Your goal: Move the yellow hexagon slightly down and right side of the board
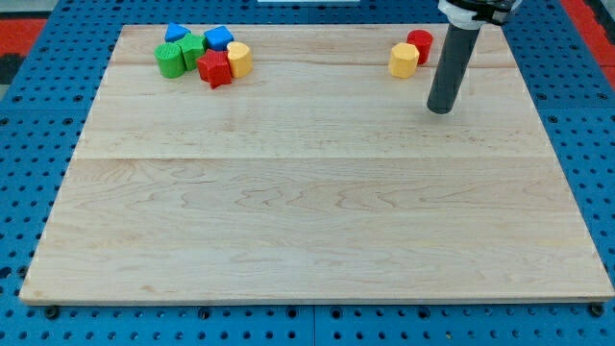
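the tip (440, 109) is sitting just right of and below the yellow hexagon (404, 60), not touching it; the arm is carrying no fingers, holding nothing.

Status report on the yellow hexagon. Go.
My tip down-right of yellow hexagon, apart. Hexagon near top right, red block touching behind. Path down-right open except my tip.
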### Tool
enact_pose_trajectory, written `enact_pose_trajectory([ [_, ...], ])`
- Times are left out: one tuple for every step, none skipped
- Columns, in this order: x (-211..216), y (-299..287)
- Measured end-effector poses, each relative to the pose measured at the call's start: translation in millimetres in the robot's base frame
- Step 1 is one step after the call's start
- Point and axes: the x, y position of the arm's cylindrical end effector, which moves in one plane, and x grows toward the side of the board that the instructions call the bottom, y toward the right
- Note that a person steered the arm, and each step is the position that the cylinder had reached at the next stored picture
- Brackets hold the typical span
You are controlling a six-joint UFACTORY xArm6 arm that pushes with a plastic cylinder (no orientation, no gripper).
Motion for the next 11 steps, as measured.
enact_pose_trajectory([
  [0.1, 0.0],
  [0.1, 0.5],
  [-37.0, 64.4],
  [-117.5, 119.6],
  [-147.7, 20.9],
  [-148.7, -60.4],
  [-133.7, -100.2],
  [-106.2, -97.1],
  [-69.8, -34.6],
  [-79.2, -82.2],
  [-76.9, -96.9],
])
